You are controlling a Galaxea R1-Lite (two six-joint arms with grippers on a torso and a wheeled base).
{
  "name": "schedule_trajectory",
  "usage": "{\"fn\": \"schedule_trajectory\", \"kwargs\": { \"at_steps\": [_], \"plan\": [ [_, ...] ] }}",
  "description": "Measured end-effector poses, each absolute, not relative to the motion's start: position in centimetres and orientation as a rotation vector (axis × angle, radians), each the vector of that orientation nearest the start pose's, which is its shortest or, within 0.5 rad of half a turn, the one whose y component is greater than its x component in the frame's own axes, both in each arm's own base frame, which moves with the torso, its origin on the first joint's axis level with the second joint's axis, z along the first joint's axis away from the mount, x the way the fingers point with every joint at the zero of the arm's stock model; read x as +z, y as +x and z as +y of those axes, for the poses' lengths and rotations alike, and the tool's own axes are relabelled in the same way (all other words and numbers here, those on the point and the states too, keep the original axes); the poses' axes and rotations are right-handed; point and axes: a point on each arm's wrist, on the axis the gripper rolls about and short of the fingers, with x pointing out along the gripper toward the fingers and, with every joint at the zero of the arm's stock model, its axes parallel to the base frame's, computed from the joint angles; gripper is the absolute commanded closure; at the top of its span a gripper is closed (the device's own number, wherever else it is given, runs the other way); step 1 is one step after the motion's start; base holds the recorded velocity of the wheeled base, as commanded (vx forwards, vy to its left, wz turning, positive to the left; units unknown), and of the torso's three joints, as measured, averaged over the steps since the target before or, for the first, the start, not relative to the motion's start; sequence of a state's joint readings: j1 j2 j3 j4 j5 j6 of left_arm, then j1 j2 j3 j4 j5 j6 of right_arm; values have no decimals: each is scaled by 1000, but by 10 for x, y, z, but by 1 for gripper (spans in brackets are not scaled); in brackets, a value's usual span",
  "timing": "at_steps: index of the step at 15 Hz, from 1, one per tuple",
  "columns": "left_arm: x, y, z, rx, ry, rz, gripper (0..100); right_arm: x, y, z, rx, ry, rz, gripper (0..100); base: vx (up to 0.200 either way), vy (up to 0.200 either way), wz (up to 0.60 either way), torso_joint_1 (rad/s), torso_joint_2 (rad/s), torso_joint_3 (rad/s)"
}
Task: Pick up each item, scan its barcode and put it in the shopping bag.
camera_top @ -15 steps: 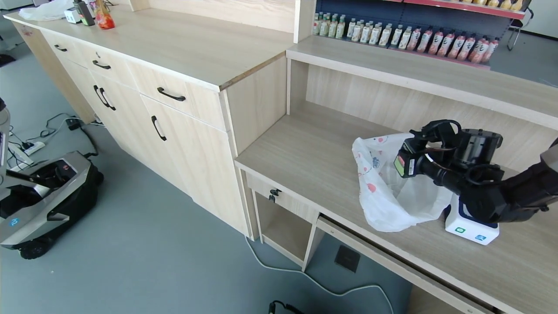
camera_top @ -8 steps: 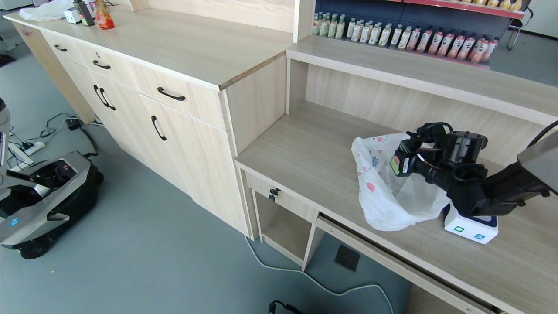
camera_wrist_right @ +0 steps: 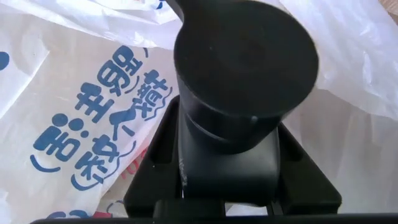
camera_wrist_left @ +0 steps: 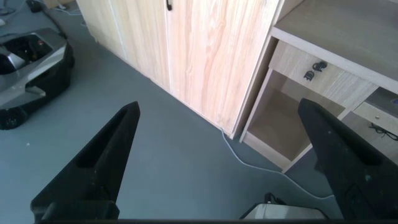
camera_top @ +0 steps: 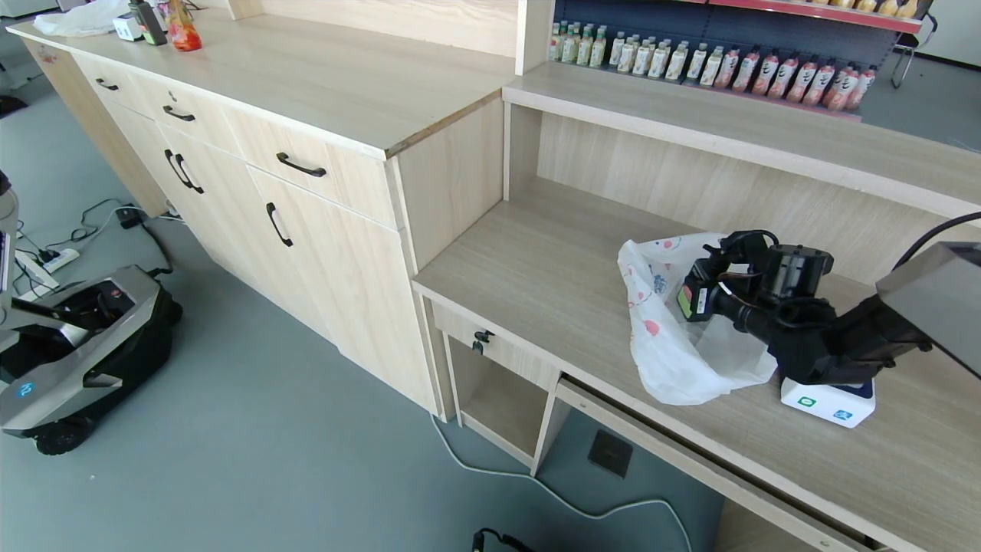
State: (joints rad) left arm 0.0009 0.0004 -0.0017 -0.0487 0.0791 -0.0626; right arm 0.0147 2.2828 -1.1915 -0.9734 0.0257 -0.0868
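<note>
My right gripper [camera_top: 709,295] is shut on a black bottle [camera_top: 693,299] with a green and red label, held over the open mouth of the white shopping bag [camera_top: 674,353] on the low counter. In the right wrist view the black bottle [camera_wrist_right: 245,68] sits end-on between the jaws, with the printed shopping bag [camera_wrist_right: 74,124] right beneath it. A white scanner box [camera_top: 828,400] stands on the counter beside the bag, partly behind my right arm. My left gripper [camera_wrist_left: 219,112] hangs open above the grey floor, nothing between its fingers [camera_wrist_left: 99,162].
On the far end of the long cabinet top stand a dark bottle [camera_top: 147,21], an orange packet [camera_top: 184,31] and a white bag [camera_top: 77,19]. A shelf of drink bottles [camera_top: 705,65] runs behind the counter. A raised ledge [camera_top: 728,123] overhangs the low counter.
My right gripper has carried the black bottle leftward and a little lower, closer over the bag's mouth. The bag and scanner box stay put.
</note>
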Motion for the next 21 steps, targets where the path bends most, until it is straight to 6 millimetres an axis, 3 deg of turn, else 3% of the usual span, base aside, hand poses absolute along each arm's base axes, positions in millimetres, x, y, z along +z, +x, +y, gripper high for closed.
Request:
{"fn": "schedule_trajectory", "kwargs": {
  "at_steps": [4, 5, 9, 11, 13, 18, 21],
  "plan": [
    [81, -23, 2, 79, -64, -52, 0, 88, 447, 7, 46, -85, 123, 100, 0, 0, 0, 0, 0, 0],
    [81, -23, 2, 79, -64, -52, 0, 88, 447, 7, 46, -85, 126, 0, 0, 0, 0, 0, 0, 0],
    [81, -23, 2, 78, -64, -52, 0, 91, 445, 7, 46, -88, 135, 0, 0, 0, 0, 0, 0, 0],
    [81, -23, 2, 79, -64, -52, 0, 109, 434, 7, 47, -108, 120, 0, 0, 0, 0, 0, 0, 0],
    [81, -23, 2, 79, -64, -52, 0, 136, 409, 2, 38, -142, 99, 0, 0, 0, 0, 0, 0, 0],
    [81, -23, 2, 79, -64, -52, 0, 202, 290, -24, -51, -251, 88, 0, 0, 0, -240, 2, 2, 1],
    [81, -23, 2, 78, -64, -52, 0, 214, 208, -39, -115, -301, 323, 0, 0, 0, -600, 4, 2, 6]
  ]
}}
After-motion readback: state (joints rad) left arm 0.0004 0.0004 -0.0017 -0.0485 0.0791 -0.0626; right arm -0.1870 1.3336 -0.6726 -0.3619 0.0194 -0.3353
